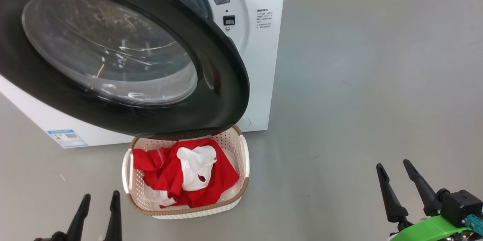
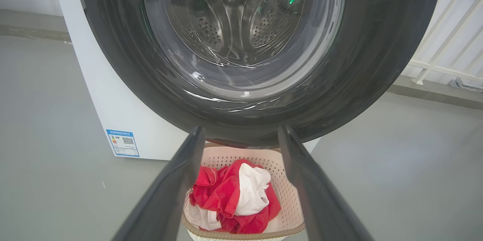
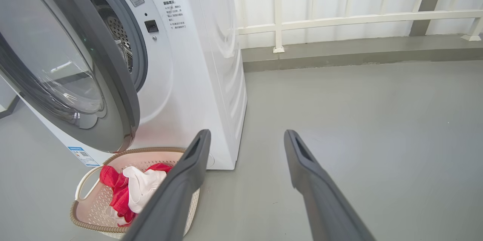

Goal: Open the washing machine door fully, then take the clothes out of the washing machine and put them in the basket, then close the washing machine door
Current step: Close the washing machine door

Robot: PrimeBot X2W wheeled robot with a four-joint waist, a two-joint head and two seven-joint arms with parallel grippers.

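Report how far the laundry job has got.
Done: the clothes lie in the basket, and the drum looks empty through the glass. In hand: nothing; left pincer and right pincer hang open, empty. Left: the washing machine door stands open and needs closing.

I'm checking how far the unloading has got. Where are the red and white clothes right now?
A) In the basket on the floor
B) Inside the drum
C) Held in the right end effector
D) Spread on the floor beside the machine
A: the clothes lie piled in the basket, which stands on the floor under the open washing machine door.
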